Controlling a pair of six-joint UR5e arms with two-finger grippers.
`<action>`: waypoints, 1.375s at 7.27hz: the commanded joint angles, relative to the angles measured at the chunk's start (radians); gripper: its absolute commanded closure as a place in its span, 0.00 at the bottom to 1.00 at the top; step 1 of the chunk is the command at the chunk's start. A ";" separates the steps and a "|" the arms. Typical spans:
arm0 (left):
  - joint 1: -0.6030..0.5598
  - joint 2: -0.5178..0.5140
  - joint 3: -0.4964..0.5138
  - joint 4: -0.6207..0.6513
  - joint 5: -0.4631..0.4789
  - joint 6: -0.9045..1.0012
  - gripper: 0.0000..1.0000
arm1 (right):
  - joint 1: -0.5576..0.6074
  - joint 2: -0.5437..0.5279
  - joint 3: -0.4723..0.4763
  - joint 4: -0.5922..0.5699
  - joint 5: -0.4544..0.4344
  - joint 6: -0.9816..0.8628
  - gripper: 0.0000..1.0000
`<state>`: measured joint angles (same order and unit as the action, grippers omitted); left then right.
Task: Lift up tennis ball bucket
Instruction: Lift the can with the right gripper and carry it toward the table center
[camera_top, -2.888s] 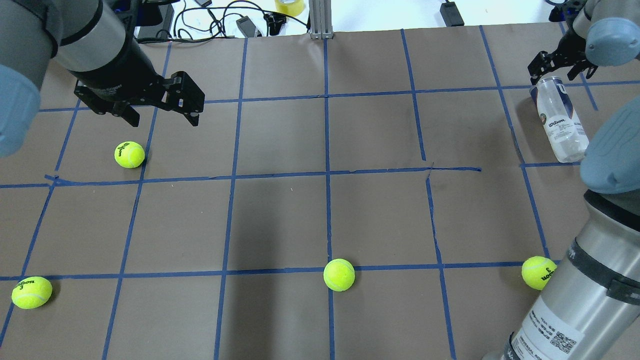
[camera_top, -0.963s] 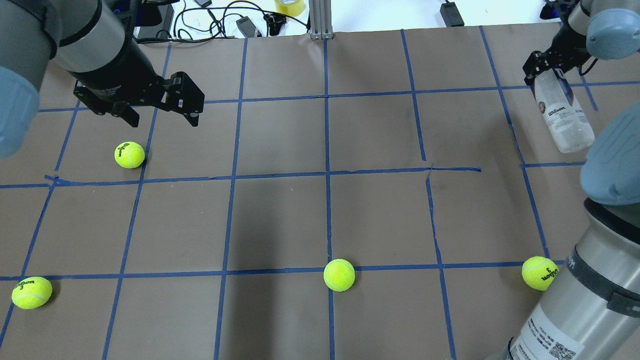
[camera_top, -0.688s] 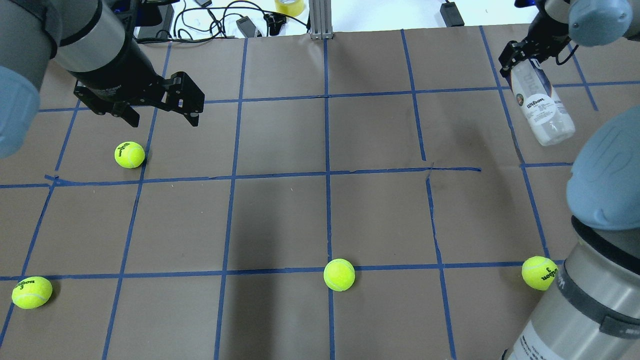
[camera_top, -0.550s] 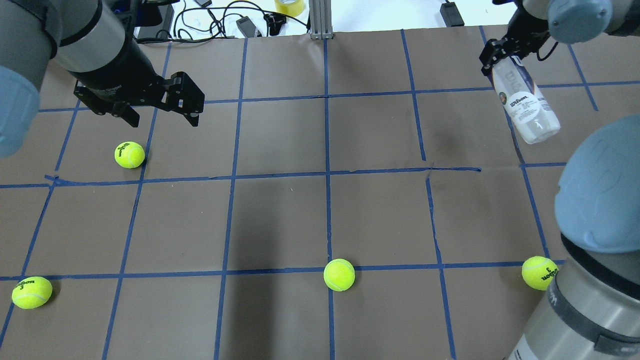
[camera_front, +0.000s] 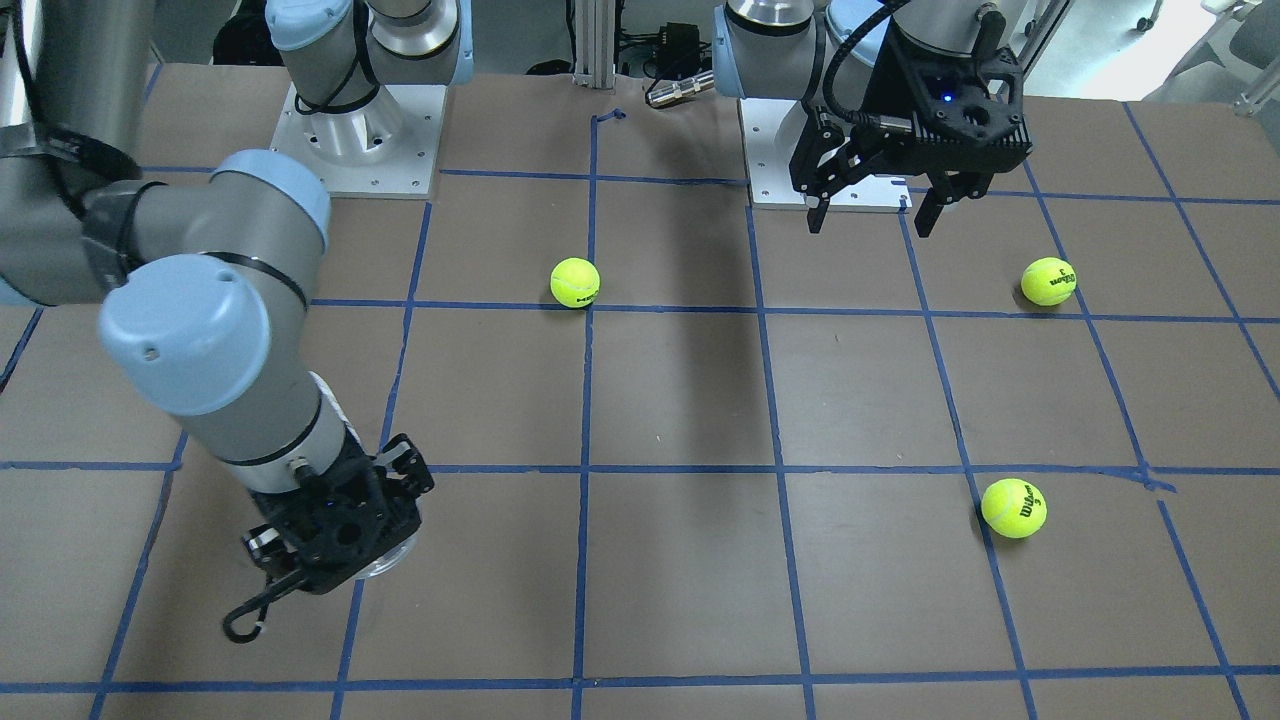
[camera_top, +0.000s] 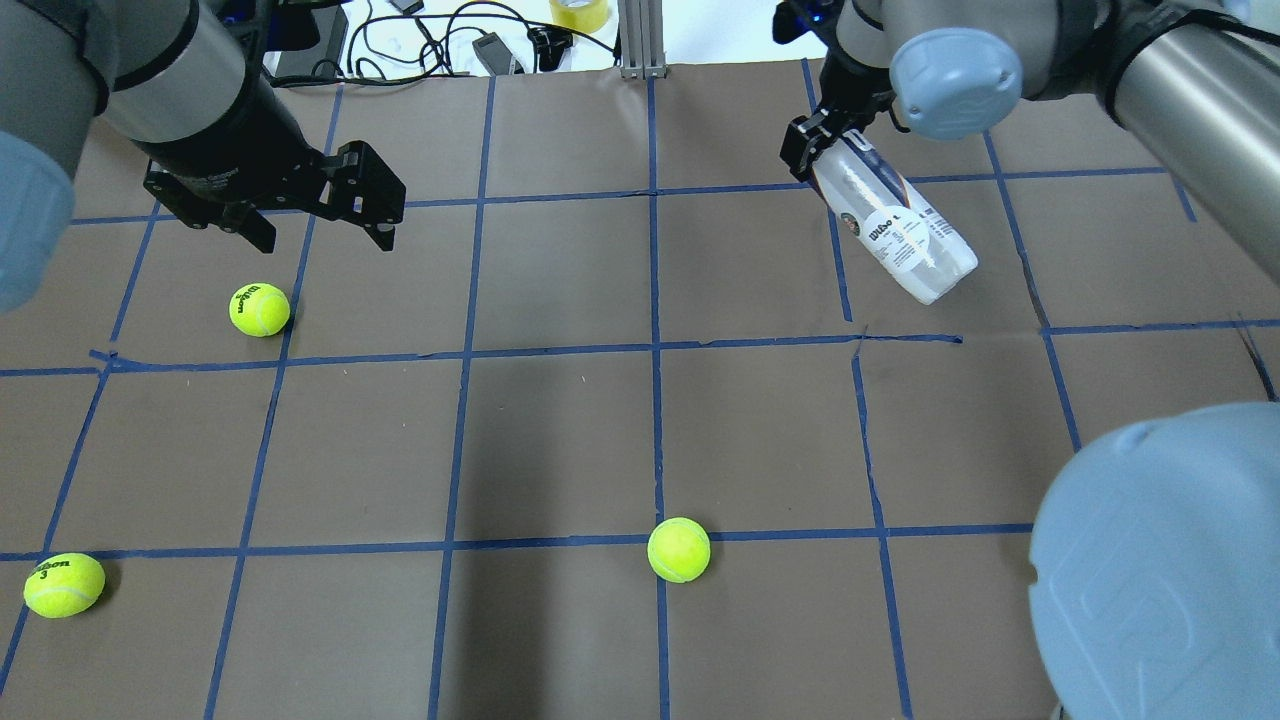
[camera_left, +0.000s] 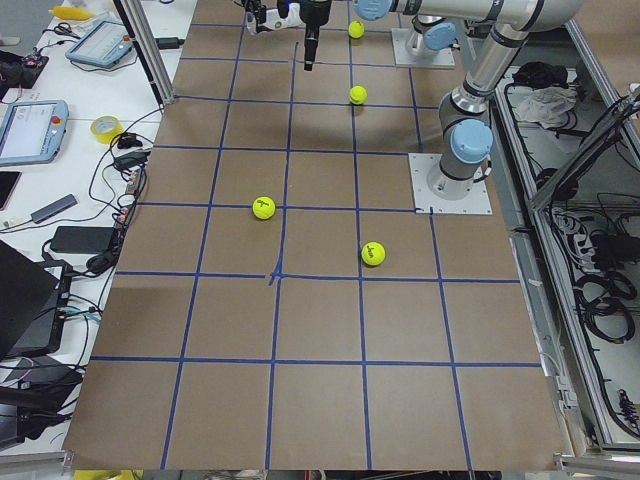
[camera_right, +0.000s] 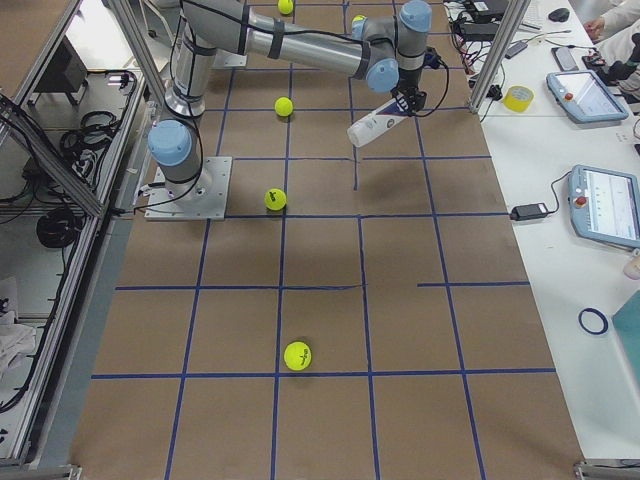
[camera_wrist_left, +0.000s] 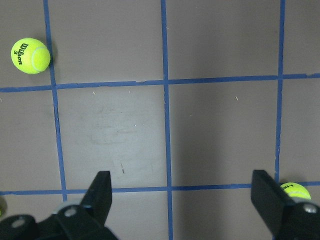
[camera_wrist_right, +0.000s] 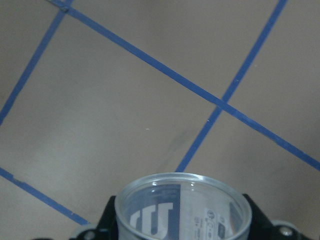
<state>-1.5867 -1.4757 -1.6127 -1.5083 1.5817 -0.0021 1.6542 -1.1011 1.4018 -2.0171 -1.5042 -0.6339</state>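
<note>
One tennis ball bucket (camera_top: 895, 235) carried leftward, right pincer (camera_top: 815, 155) clamping it, five balls (camera_right: 297, 355)

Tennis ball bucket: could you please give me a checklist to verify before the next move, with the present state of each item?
1. Right gripper shut on the tennis ball bucket, at one end: ok.
2. Bucket clear of the table, held tilted in the air: ok.
3. No ball inside the clear bucket: ok.
4. Left gripper open, empty and far from the bucket: ok.
5. Tennis balls lie apart from the bucket: ok.
6. Grip firm enough not to slip: cannot tell.
</note>
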 joint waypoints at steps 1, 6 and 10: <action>0.008 0.000 -0.001 0.000 -0.002 0.004 0.00 | 0.131 0.004 0.044 -0.077 -0.007 -0.100 0.48; 0.008 0.000 -0.001 0.000 -0.002 0.004 0.00 | 0.332 0.089 0.181 -0.379 -0.054 -0.305 0.46; 0.008 0.000 -0.001 -0.001 -0.002 0.004 0.00 | 0.438 0.129 0.183 -0.417 -0.039 -0.291 0.42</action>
<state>-1.5785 -1.4757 -1.6132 -1.5090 1.5800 0.0015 2.0811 -0.9761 1.5821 -2.4297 -1.5501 -0.9287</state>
